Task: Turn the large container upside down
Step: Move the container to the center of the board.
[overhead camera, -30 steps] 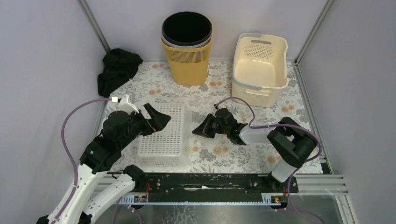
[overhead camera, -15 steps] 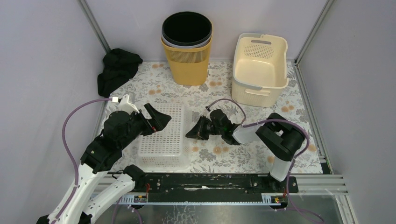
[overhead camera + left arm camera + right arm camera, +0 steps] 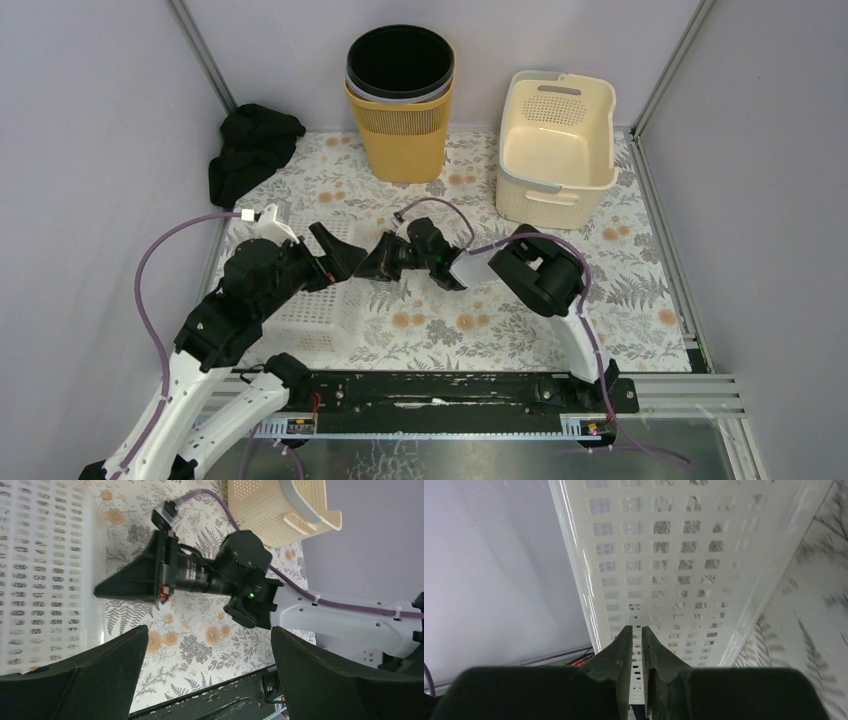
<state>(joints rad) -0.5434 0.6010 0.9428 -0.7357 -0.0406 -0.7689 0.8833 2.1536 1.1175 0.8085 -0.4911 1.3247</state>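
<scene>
The large container (image 3: 322,316) is a white perforated basket lying at the mat's left, partly hidden under my left arm. It also fills the left side of the left wrist view (image 3: 45,570) and most of the right wrist view (image 3: 664,565). My right gripper (image 3: 364,269) reaches in from the right. Its jaws are shut to a sliver and its tips (image 3: 637,628) sit against the container's perforated side wall. From the left wrist it shows as a black wedge touching the container's edge (image 3: 120,587). My left gripper (image 3: 336,260) hovers above that same edge, jaws wide open (image 3: 209,630), holding nothing.
A yellow bin with a black liner (image 3: 400,100) stands at the back centre. A cream basket (image 3: 555,145) stands at the back right, and black cloth (image 3: 250,150) lies at the back left. Grey walls close in both sides, and a black rail (image 3: 430,390) runs along the front.
My right arm swung left across the mat until its tips met the container. The container's right side has shifted left, so less of it shows. The left arm stayed still.
</scene>
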